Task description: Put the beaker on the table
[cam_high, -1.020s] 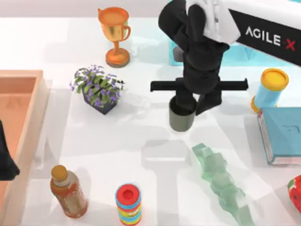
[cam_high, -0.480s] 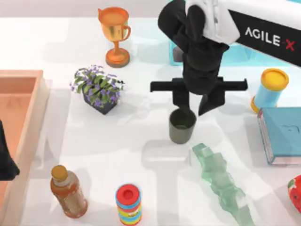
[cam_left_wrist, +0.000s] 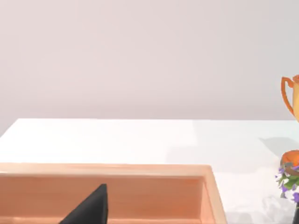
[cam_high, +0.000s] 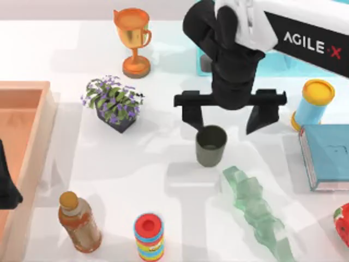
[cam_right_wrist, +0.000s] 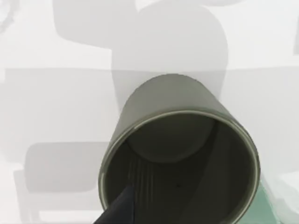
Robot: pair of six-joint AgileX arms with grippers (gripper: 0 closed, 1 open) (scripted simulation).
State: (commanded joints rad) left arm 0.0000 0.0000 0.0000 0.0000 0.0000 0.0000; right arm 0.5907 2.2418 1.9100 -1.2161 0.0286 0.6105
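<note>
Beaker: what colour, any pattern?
Plain dark olive-grey, no pattern; the beaker shows best in the right wrist view.

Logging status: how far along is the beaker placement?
Done: the beaker stands upright on the table, near the middle. In hand: the right gripper hangs just above it with fingers spread wide, gripping nothing. Left: probably only lifting that arm clear. The left gripper sits parked over the tray at the table's left.
</note>
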